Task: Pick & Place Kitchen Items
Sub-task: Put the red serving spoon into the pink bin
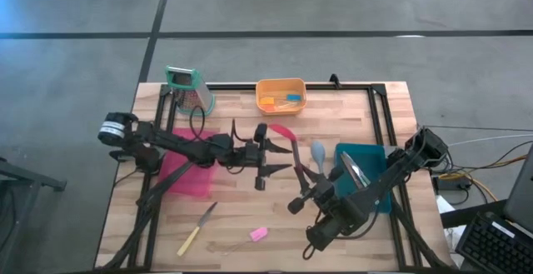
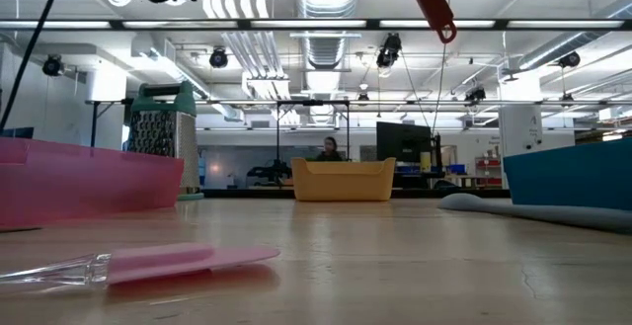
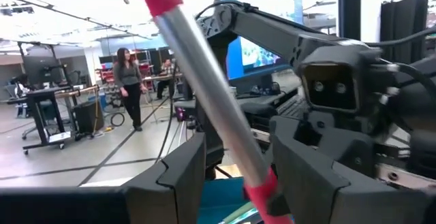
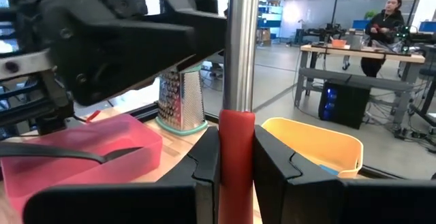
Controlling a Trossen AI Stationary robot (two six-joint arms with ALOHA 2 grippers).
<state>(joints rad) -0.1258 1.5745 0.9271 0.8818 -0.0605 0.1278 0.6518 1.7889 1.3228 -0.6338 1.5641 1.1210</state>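
Nowhere can you read a brand, label or any writing.

Your right gripper [image 4: 236, 166] is clamped on the red spoon [image 1: 287, 141]: the fingers [image 4: 206, 164] press the red grip on both sides, with the metal shaft running up out of them. The left gripper [image 3: 235, 173] sits at the same shaft — its fingers [image 3: 178, 176] stand apart on either side, and whether the pads touch the shaft you cannot tell. In the high view both grippers meet at table centre, the spoon raised off the wood between them, its red bowl end toward the orange tub [image 1: 281, 94].

Count as visible:
- one pink bin [image 1: 185, 172], under the left arm, with a dark handle lying in it
- one blue bin [image 1: 372, 156], under the right arm, with metal cutlery [image 1: 356, 171] inside — number not clear
- one pale-blue spoon [image 1: 318, 153], on the table just beside the blue bin
- one yellow-handled tool [image 1: 196, 229] and one pink tool [image 1: 256, 236], on the near table, apart
- one green-topped grater [image 1: 191, 89], upright beside the tub
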